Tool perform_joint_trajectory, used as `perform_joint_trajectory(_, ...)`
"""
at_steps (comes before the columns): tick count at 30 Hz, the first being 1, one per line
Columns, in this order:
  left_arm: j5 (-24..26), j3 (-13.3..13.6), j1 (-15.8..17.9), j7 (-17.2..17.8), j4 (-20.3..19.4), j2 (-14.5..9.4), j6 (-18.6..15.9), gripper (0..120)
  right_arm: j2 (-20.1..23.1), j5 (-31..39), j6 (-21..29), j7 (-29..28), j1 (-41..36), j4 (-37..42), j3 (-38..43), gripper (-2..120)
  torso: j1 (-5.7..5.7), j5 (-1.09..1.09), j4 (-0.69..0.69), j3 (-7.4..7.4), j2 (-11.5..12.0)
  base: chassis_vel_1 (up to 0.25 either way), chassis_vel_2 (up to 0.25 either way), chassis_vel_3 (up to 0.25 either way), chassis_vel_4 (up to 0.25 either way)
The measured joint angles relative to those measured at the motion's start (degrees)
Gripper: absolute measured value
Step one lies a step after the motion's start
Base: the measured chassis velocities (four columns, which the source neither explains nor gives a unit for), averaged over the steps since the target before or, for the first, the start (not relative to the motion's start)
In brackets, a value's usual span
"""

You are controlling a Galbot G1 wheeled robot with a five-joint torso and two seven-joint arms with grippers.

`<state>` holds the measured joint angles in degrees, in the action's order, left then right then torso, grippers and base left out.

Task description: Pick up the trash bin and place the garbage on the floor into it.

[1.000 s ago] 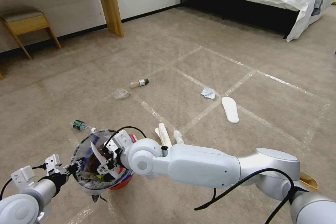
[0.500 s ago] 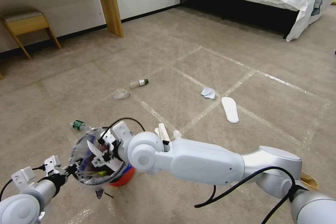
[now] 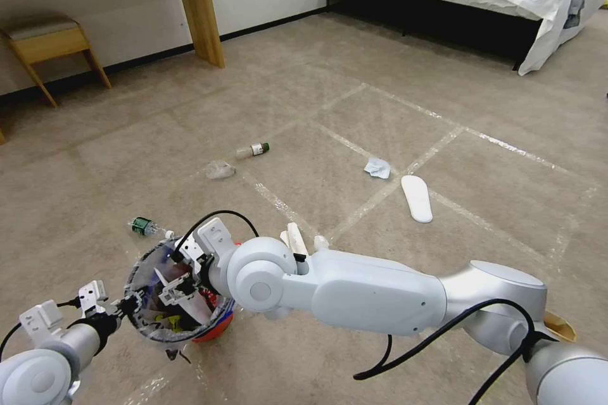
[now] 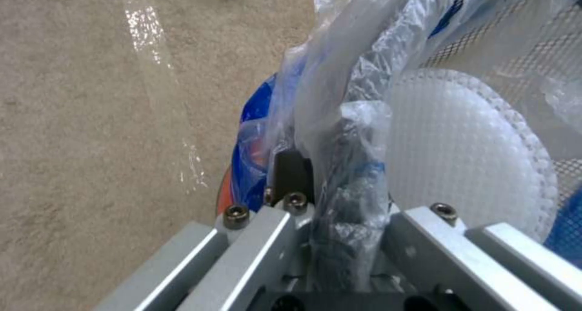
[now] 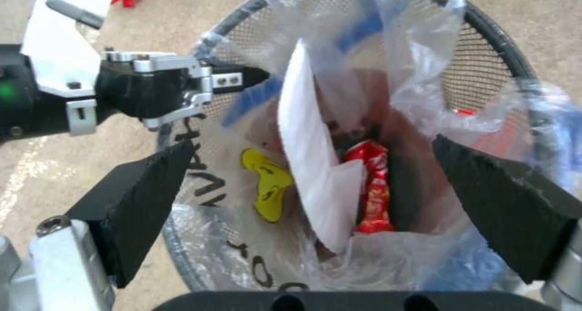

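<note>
Right gripper (image 5: 315,197) hovering agape over the trash bin (image 3: 215,328), white insole (image 5: 309,165) just inside.
Left gripper (image 4: 339,238) is pinching the bagged rim, lower left; slipping there risks spilling the red wrapper (image 5: 373,188).

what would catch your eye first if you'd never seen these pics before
First, the right gripper hanging open over the bin, which the left gripper holds by its rim near the floor. Inside the bin lie a white insole, a red wrapper and a yellow scrap. Beyond it, litter dots the carpet: two bottles, a tissue and another insole.
</note>
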<state>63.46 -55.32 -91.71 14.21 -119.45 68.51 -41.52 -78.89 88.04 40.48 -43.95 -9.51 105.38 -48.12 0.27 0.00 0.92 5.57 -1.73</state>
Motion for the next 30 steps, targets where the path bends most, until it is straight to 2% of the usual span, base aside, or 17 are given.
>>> perform_joint_trajectory(14,-0.1,-0.3,-0.2,-0.1,0.2,-0.1,0.0,1,-0.3,0.8,-1.0,0.3,-0.4,2.9,4.9,100,0.00,0.00,0.00,0.00,0.0,0.000,0.000,0.000,0.000)
perform_joint_trajectory(23,-0.2,-0.5,-0.4,-0.2,0.4,-0.1,0.0,1,0.9,1.3,-1.0,-0.1,0.1,6.8,10.8,100,0.00,0.00,0.00,0.00,0.0,0.000,0.000,0.000,0.000)
perform_joint_trajectory(28,-0.2,-0.8,-0.4,-0.2,0.0,-0.2,0.0,1,2.5,-0.9,-3.1,3.3,0.2,8.3,15.6,100,0.00,0.00,0.00,0.00,0.0,0.000,0.000,0.000,0.000)
perform_joint_trajectory(30,-0.1,-1.1,-0.6,-0.2,-0.2,-0.3,0.0,1,4.4,-3.5,-5.4,7.5,-0.1,8.9,19.9,100,0.00,0.00,0.00,0.00,0.0,0.000,0.000,0.000,0.000)
